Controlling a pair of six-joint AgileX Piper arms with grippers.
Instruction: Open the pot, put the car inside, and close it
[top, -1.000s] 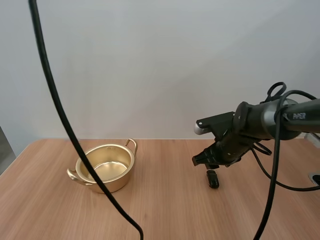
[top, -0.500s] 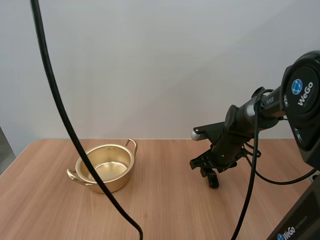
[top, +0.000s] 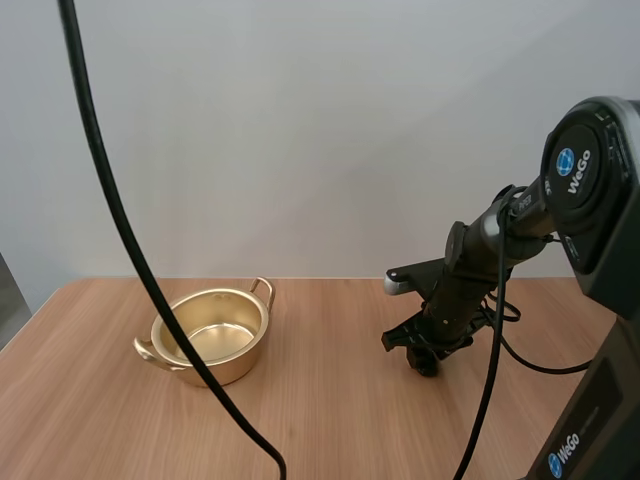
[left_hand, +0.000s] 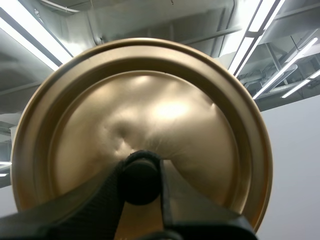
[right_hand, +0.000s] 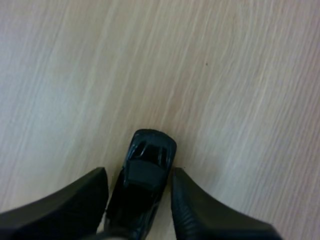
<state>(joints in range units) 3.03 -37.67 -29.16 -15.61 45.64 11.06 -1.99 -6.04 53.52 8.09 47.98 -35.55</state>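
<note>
**Lid clamped in the left pincer, right pincer astride the car**

The left pincer (left_hand: 141, 172) is clamped on the black knob (left_hand: 141, 182) of the gold lid (left_hand: 160, 110). Its two fingers (left_hand: 95, 200) press the knob from either side. The lid's round, dished face spreads out just beyond the tips, and the lid is off the pot.

The right pincer (right_hand: 139, 174) is down at the desk (right_hand: 230, 75), with its fingers (right_hand: 210, 210) apart and the car (right_hand: 146, 162) between them. The car is small and black. It stands on its wheels on the wood, one end reaching out past the fingertips. One finger lies right against the car's side. On the other side a thin strip of wood seems to show between finger and car. The grip therefore does not look closed, though the angle is too tight to be sure.

From the high view, the right arm (top: 500, 235) comes in from the right and bends down to the desk's right half. Its pincer is low over the wood, and the car is no more than a dark spot under the tips. Well apart from it, on the left half of the desk, stands the pot (top: 212, 335). It is gold, upright and open, with a handle at each side, and its shiny bottom is in plain view.
</note>
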